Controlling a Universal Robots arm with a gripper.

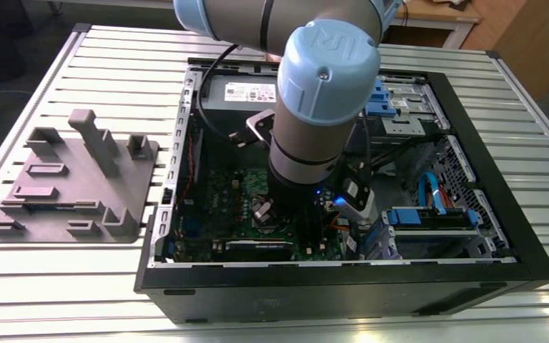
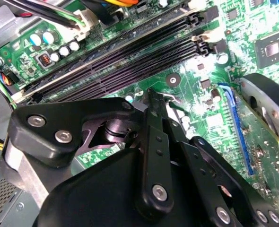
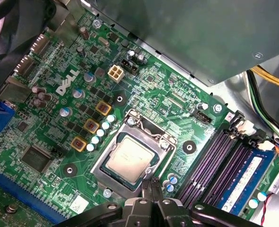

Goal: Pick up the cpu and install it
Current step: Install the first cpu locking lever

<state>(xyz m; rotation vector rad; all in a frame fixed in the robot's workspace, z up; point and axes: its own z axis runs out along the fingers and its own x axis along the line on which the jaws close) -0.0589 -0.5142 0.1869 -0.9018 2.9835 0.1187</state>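
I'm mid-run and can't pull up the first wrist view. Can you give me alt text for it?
The cpu, silver top up, lies inside the metal socket frame on the green motherboard, with the black pincer close beside the frame and off the cpu. Dark memory slots run alongside, one filled by a blue module.

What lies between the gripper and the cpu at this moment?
In the first wrist view, just the metal socket frame separates the gripper from the cpu, which lies inside that frame.
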